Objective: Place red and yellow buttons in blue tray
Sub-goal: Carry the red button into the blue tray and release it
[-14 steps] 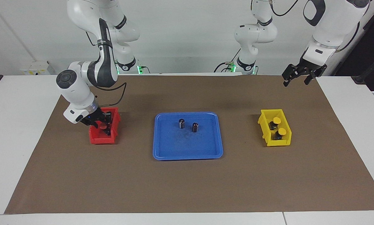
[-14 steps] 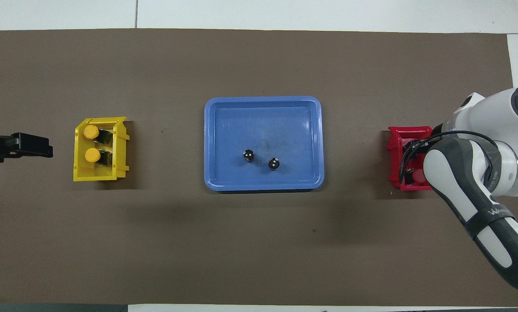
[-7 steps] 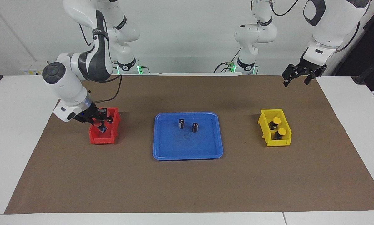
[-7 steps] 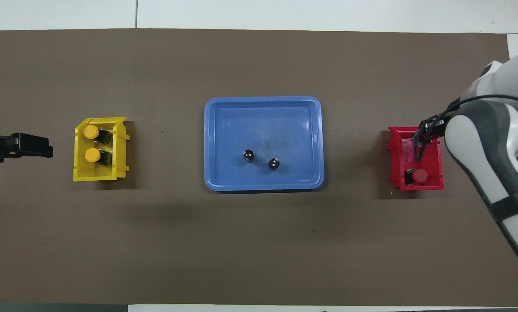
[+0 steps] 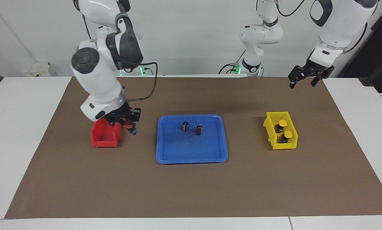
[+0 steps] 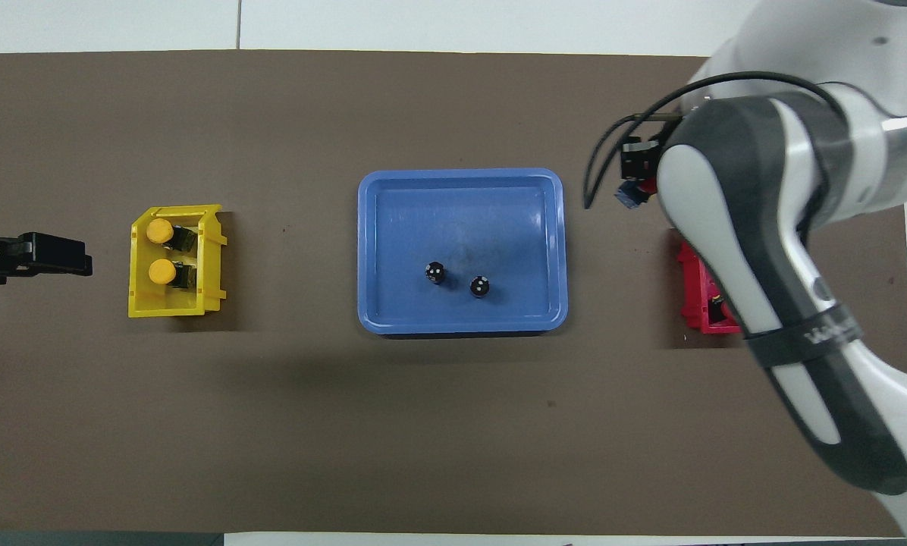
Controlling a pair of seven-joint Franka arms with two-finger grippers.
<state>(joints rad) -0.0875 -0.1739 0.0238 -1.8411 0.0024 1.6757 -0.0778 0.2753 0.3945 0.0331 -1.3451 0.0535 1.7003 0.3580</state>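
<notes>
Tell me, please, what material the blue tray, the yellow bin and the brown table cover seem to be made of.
The blue tray looks like moulded plastic: even colour, rounded corners, a slight sheen, and dark scuffs on its floor. The yellow bin also seems to be plastic, with thin stiff walls and a uniform glossy colour. The brown cover is matte and lies flat; probably paper or thin card, though I cannot tell for certain.

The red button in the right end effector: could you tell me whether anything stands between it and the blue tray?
Nothing visible does. The right end effector holds the red button over bare mat beside the blue tray.
</notes>
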